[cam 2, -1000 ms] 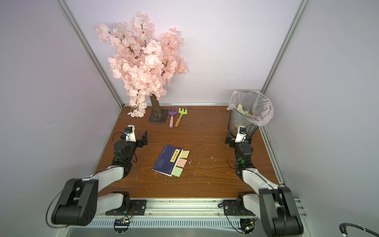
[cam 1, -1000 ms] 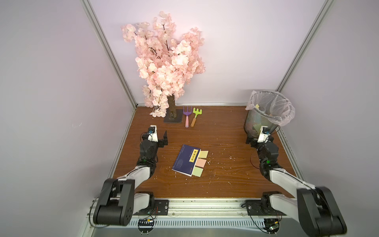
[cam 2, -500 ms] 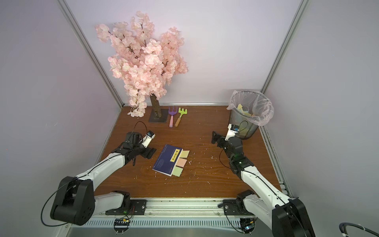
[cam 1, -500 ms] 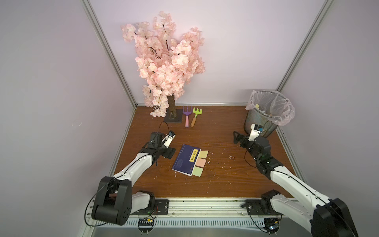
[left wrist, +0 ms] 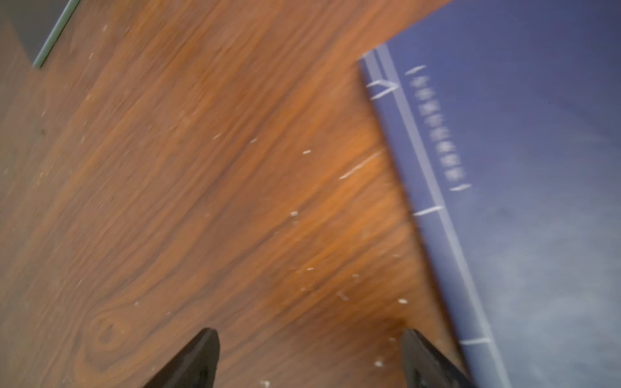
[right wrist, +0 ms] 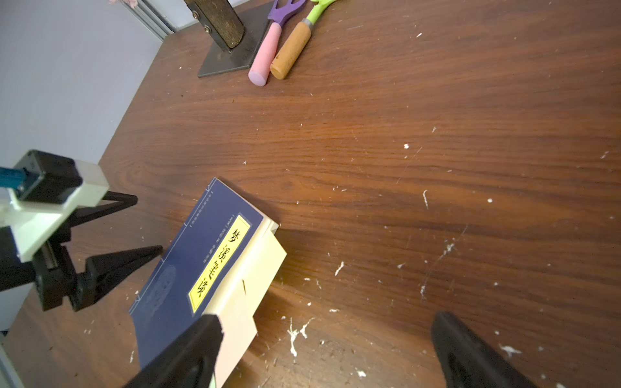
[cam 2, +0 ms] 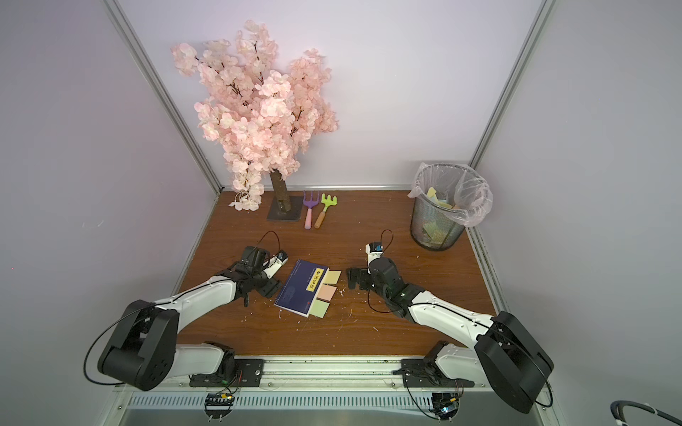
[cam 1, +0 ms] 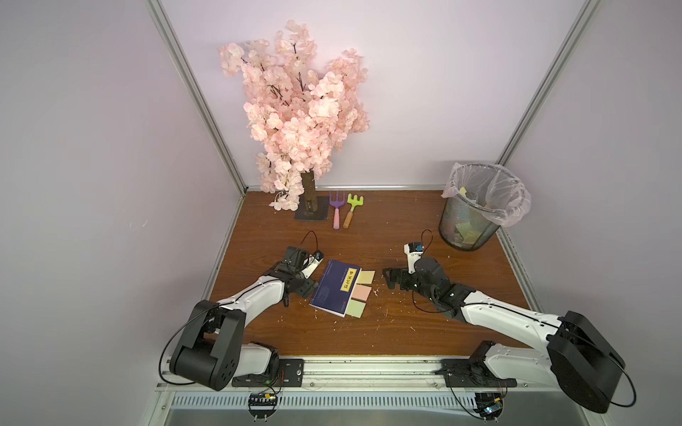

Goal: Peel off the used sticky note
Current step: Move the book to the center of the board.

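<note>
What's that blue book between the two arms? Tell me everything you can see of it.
The blue book lies closed, flat and askew on the wooden table. Its dark cover carries a yellow label with black characters and pale lines along the spine. A yellow note, a pink note and a green note stick out of its page edge. The left end effector stands open beside the spine.

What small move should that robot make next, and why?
Probably ease the right gripper forward until its open jaws straddle the free edge of the yellow sticky note. That note pokes out of the blue book toward it, bears a small dark mark, and the gripper stands just short of it.
</note>
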Controlling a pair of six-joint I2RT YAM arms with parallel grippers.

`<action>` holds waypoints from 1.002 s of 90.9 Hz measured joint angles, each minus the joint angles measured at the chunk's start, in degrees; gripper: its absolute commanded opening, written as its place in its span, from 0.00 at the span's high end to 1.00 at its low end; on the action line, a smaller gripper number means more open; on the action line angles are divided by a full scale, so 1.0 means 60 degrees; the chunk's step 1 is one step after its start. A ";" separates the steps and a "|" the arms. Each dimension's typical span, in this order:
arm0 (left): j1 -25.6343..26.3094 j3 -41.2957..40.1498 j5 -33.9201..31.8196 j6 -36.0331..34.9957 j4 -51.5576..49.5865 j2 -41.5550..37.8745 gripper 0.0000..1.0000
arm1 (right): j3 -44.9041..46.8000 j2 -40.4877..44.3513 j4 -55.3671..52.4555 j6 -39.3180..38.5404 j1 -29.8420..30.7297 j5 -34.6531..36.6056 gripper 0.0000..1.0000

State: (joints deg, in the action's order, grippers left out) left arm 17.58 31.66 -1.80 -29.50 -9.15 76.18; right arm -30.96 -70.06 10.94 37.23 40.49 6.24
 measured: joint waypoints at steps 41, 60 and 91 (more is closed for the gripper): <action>0.1916 0.0393 0.1330 0.0029 -0.0820 0.0270 0.12 | -0.1413 -0.1220 -0.0339 0.1351 0.0707 -0.0973 0.01; 0.1963 0.0594 0.1045 0.0095 -0.1351 0.0058 0.08 | -0.1876 -0.1887 -0.0350 0.1443 0.0812 -0.1592 0.01; 0.1963 0.0936 0.1078 0.0688 -0.1115 -0.0470 0.02 | -0.2991 -0.3490 -0.0240 0.1264 0.0812 -0.2477 0.01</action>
State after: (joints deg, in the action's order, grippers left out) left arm 29.36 37.28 4.67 -25.36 -15.84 73.36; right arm -48.90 -91.00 9.50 44.82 45.36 -8.62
